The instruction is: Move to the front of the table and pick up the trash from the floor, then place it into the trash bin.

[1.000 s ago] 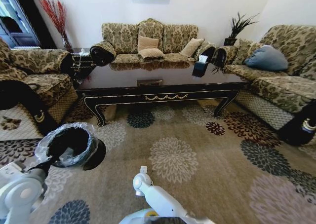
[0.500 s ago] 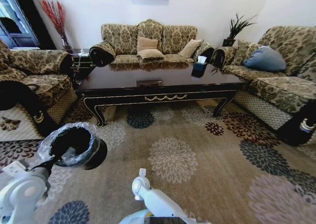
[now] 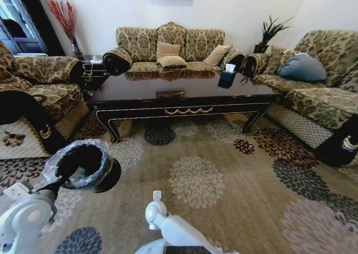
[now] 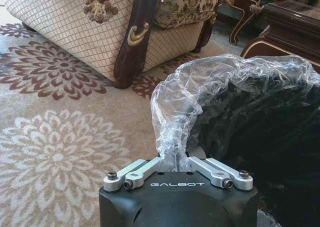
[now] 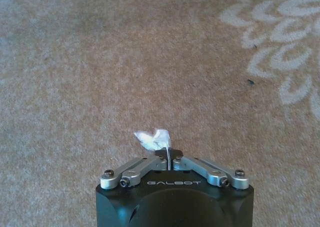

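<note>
sofa [image 3: 168, 47] | blue cushion [image 3: 302, 66] | tissue box [image 3: 226, 75] | floral carpet [image 3: 235, 181]

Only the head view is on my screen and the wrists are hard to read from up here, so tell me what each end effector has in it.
Observer: The right end effector is shut on a small white scrap of trash.
Operator: Report what's beneath it.
Observer: Beige carpet, with a pale flower pattern off to one side.
Operator: Now the left one.
Observer: The left end effector is shut on the clear plastic liner at the rim of the trash bin.
</note>
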